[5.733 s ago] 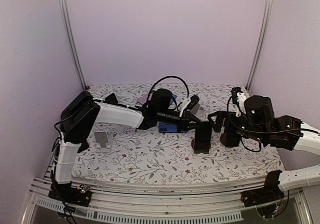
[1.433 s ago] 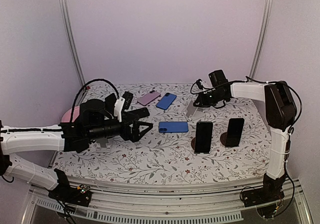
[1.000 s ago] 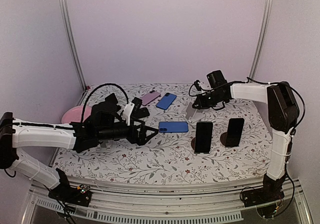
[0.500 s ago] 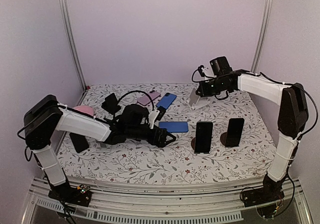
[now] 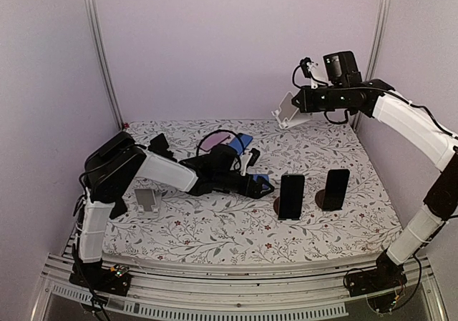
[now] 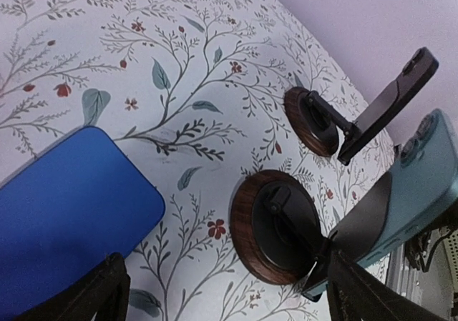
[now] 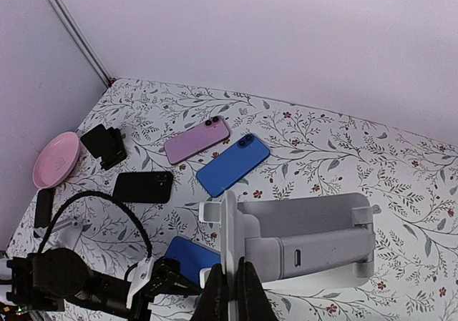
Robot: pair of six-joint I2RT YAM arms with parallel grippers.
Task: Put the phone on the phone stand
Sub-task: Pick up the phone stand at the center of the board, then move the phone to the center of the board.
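- The left gripper [image 6: 227, 292] reaches low over the middle of the table. Its two black fingers are spread wide apart and hold nothing.
- A flat blue smartphone [image 6: 68, 214] lies on the white floral tablecloth [image 6: 179, 63], at 9 o'clock in the left wrist view. One fingertip sits by its near corner; whether they touch cannot be told.
- Toward 3 o'clock in that view stand two round dark-wood stand bases.
- The nearer base [image 6: 275, 224] props up a teal-backed smartphone [image 6: 401, 192].
- The farther base [image 6: 311, 121] holds a black smartphone seen edge-on [image 6: 390, 103].
- Seen from above, this pair stands upright at about 4 o'clock on the table.
- The right gripper [image 7: 229, 292] is raised high above the table's 1 o'clock corner. Its fingers are pressed together on the thin upright plate of a white plastic phone stand [image 7: 308, 242].
- That stand hangs in the air, well apart from the blue smartphone.
- At about 12 o'clock on the table, a pink smartphone [image 7: 197, 139] and a second blue smartphone [image 7: 232, 164] lie side by side.
- A flat black smartphone [image 7: 143, 186] lies at 10 o'clock, near a small black stand [image 7: 104, 144].
- A round pink dish [image 7: 56, 159] sits at the 9 o'clock edge.
- A small silver stand [image 5: 147, 199] sits at 8 o'clock.
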